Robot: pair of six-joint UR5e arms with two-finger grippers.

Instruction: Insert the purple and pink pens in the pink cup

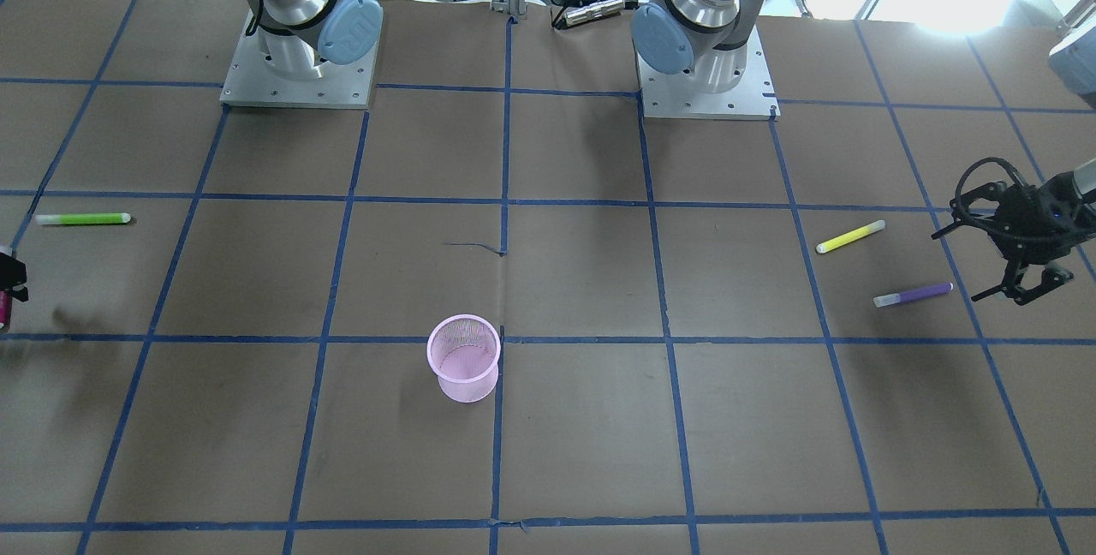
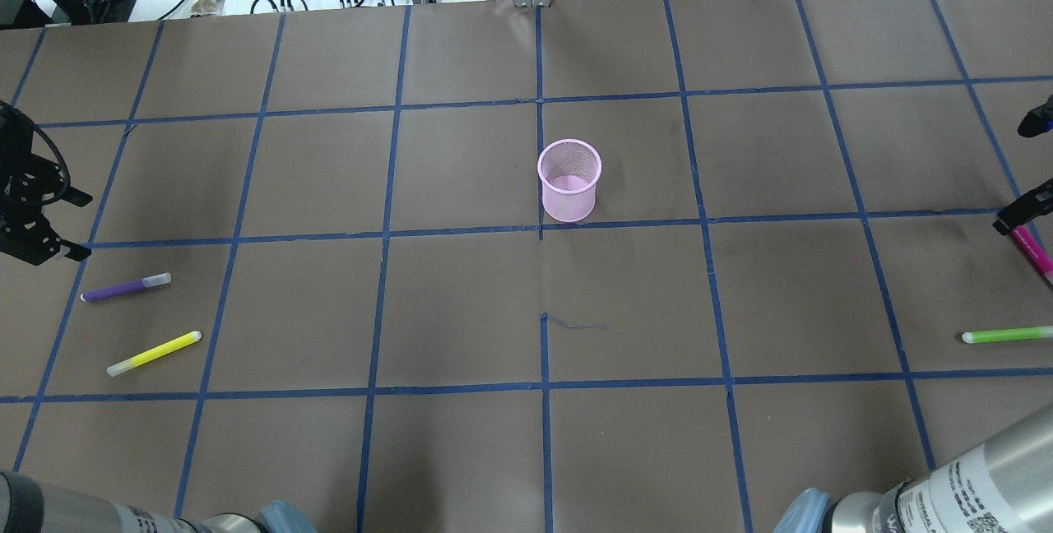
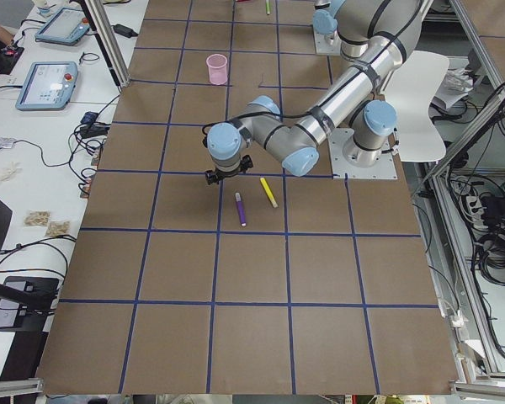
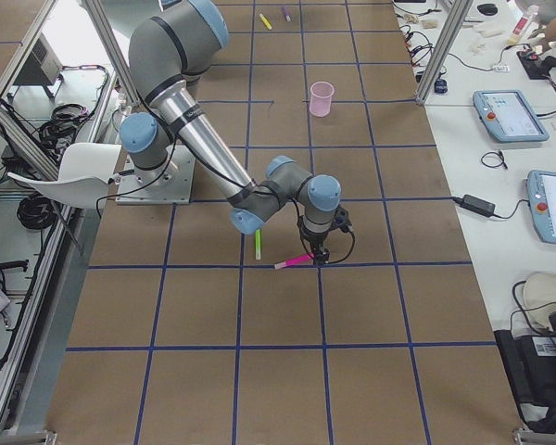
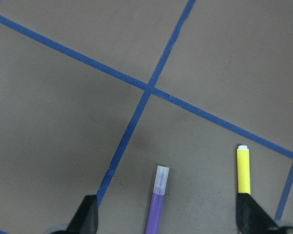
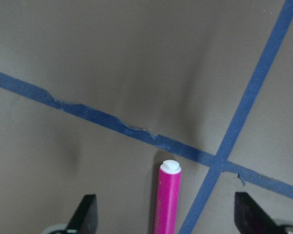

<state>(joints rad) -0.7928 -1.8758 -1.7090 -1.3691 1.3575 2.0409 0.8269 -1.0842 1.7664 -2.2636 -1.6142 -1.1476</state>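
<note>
Well, both of my claws hang wide open and grip nothing. My left claw [image 1: 1024, 288] hovers near the left end of the tabletop [image 2: 461, 303]. In my left wrist view the purple pen [image 2: 125, 288] lies flat between the spread fingertips [image 5: 89, 209], touching neither. The yellow pen [image 2: 154, 353] lies just beside it, roughly parallel, and its tip shows close by my other fingertip. That is the tight side.

My right claw [image 6: 166, 212] sits at the far right end, half cut off by the overhead frame. The pink pen [image 6: 168, 200] lies between its fingers, with room on both sides. Its white cap stops just short of a blue tape line [image 6: 102, 119], near a crossing. The green pen [image 2: 1007, 336] lies well apart, nearer my base.

The pink cup [image 2: 568, 194] stands upright mid-tabletop, mouth open upward, just beside a tape crossing. A broad stretch of brown paper separates it from every pen and from both claws.
</note>
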